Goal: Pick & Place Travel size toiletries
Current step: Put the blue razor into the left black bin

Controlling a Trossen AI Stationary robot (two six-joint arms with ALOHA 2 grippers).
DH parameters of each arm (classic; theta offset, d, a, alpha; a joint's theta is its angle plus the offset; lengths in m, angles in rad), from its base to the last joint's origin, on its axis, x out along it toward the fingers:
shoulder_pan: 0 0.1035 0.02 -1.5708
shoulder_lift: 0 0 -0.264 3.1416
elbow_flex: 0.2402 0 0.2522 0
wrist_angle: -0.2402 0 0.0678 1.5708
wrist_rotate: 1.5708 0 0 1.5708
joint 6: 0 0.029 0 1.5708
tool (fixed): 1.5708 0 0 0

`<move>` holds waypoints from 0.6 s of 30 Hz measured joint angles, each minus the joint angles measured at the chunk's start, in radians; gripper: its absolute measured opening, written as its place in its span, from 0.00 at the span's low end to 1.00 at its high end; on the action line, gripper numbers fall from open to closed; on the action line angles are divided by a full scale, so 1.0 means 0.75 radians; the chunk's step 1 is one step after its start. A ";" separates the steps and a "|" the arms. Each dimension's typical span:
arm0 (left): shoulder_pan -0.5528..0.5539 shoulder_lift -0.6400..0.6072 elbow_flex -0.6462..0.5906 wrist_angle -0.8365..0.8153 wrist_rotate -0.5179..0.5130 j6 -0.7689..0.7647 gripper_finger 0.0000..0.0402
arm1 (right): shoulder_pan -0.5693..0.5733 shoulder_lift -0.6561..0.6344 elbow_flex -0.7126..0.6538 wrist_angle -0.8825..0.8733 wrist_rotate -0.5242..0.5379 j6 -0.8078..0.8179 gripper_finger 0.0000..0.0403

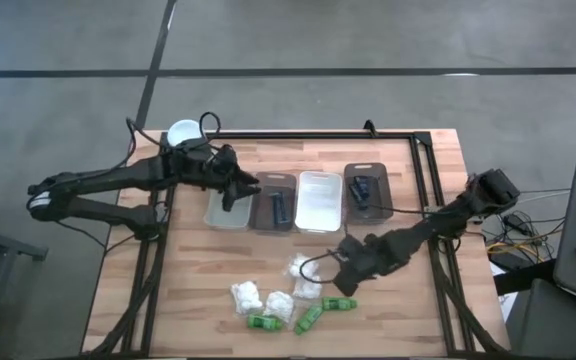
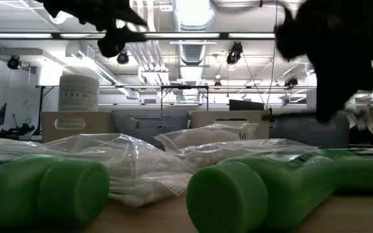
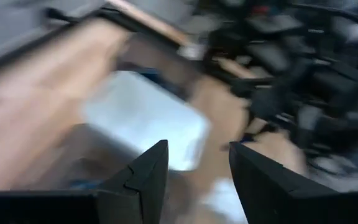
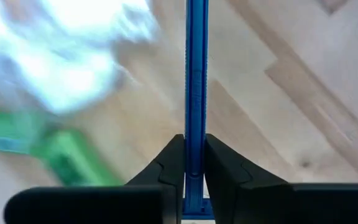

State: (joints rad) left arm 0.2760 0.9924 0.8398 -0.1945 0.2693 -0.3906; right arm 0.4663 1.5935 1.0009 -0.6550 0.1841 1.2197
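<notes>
We saw the right gripper [image 4: 192, 163] with its jaws pinched on a thin blue razor [image 4: 196, 74], whose straight handle ran forward from between the fingers over the bare wood. In the high view this gripper [image 1: 351, 252] hung over the table [image 1: 198, 270], on the near side of the row of trays and just beside the loose toiletries. A white puff [image 1: 301, 268] lay close on its left, and a green bottle [image 1: 340, 303] lay just nearer the front edge.

The left gripper [image 3: 194, 165] had its jaws spread, with nothing between them. It hovered over the leftmost tray [image 1: 226, 212] of the row [image 1: 233, 186].

The other toiletries sat in a cluster toward the front edge, well apart from the trays: more white puffs [image 1: 247, 296] in clear wrap and green bottles [image 1: 264, 322] lying on their sides. Dark items lay in the second tray [image 1: 276, 208] and the rightmost tray [image 1: 365, 190]. A white cylinder [image 1: 182, 133] stood at the far left corner, behind the row.
</notes>
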 joint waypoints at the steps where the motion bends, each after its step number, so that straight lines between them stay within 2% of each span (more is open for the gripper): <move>1: 0.000 0.001 0.000 0.027 0.069 -0.020 0.43 | 0.019 -0.021 0.019 0.000 0.059 0.050 0.08; 4: -0.007 0.009 -0.012 0.139 0.193 -0.092 0.43 | 0.063 -0.093 0.079 0.000 0.305 0.187 0.07; 8: -0.010 0.020 -0.016 0.222 0.200 -0.177 0.43 | 0.073 -0.149 0.151 0.006 0.667 0.266 0.07; 10: -0.018 0.026 -0.016 0.305 0.199 -0.212 0.43 | 0.059 -0.151 0.186 0.050 0.790 0.247 0.07; 18: -0.106 0.116 -0.017 0.645 0.192 -0.328 0.43 | 0.009 -0.140 0.255 0.465 0.940 -0.124 0.07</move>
State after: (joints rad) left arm 0.1964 1.0798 0.8268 0.2891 0.4131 -0.6369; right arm 0.4728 1.4887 1.1918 -0.3059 0.8889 1.1265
